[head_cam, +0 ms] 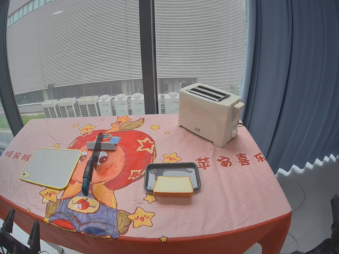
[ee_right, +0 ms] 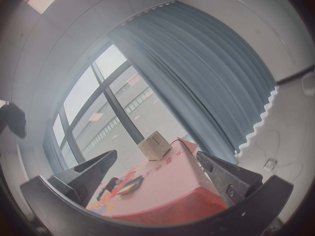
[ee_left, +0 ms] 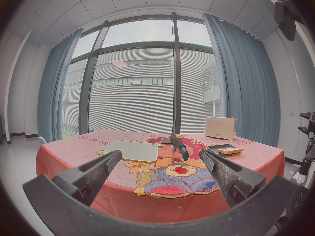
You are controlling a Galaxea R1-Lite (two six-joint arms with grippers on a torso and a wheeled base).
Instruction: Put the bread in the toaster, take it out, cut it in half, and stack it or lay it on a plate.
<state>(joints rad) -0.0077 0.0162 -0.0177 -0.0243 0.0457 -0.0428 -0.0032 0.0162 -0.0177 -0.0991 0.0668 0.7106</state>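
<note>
The bread [head_cam: 173,186] lies flat over the near rim of the dark tray [head_cam: 169,169] on the counter [head_cam: 226,194], with the toaster [head_cam: 208,117] well behind it. The left jaws and right jaws both stand wide and empty, off the counter's near edge, well apart from the bread.

Matte charcoal all over the left gripper [ee_left: 160,153]: two wedge-shaped fingers [ee_left: 88,179] tapering toward blunt tips, inner faces rough and dusted with pale scuffs. One round screw [ee_left: 86,191] recessed near each finger's root. Behind the fingers, a broad curved black bar [ee_left: 157,220] joining both roots. Same build and dark finish on the right gripper [ee_right: 157,154], again screwed at each root.
</note>
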